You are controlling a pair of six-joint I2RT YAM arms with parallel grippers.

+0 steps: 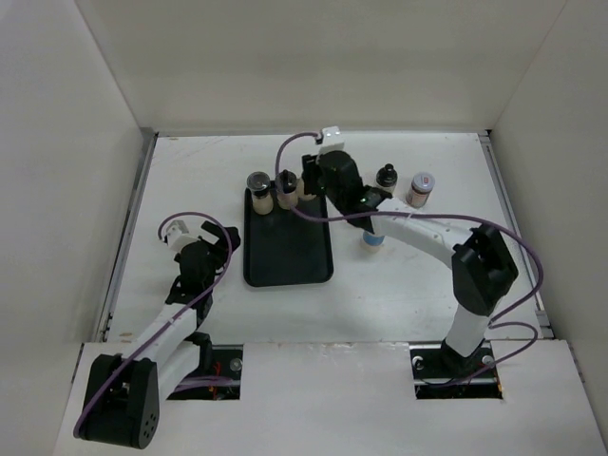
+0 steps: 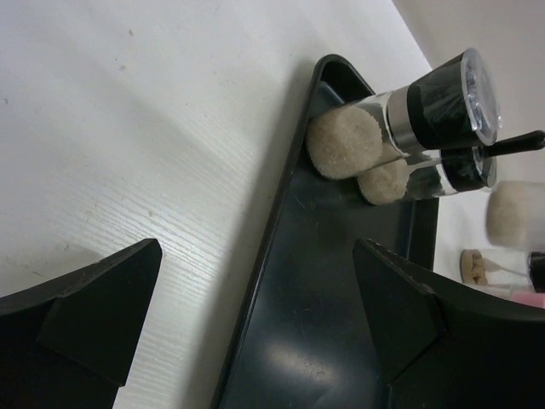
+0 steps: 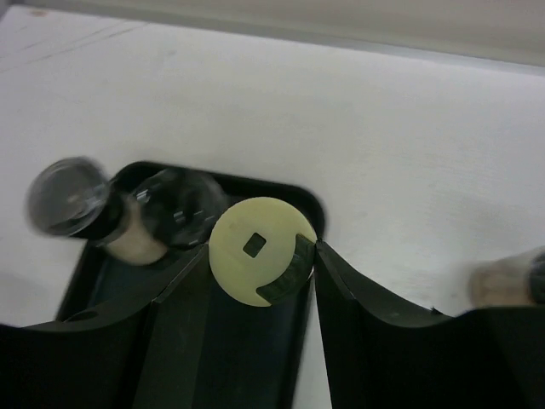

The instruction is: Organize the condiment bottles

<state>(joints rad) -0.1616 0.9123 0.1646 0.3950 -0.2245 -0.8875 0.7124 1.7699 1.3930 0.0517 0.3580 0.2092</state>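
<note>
Starting nearest you, the left claw [image 2: 257, 256] hangs with its jaws spread wide and nothing between them, poised over the worktop just left of the black tray [image 1: 288, 252]; it has no part in the sorting at this moment. The near half of the tray is bare.

Just right of the tray, under the right arm's forearm, a white bottle with a blue band [image 1: 372, 244] stands on the worktop [image 1: 190, 171], not yet collected.

At the tray's far end two bottles are already placed side by side: a clear-lidded bottle [image 1: 257, 182] in the far-left corner and a black-capped bottle [image 1: 284, 182] touching it. Next to them the right claw [image 3: 262, 247] is closed on a yellow-capped bottle [image 3: 255, 256], its jaws pressing both sides of the cap over the tray's far-right corner. That bottle's base is not resting on the tray but is well above it.

Farther right, well apart from the tray, a black-topped bottle [image 1: 386, 176] and a pink-capped jar [image 1: 421, 187] wait on the worktop.

So I judge you roughly halfway: two set, one being placed, three visibly left to bring over.
</note>
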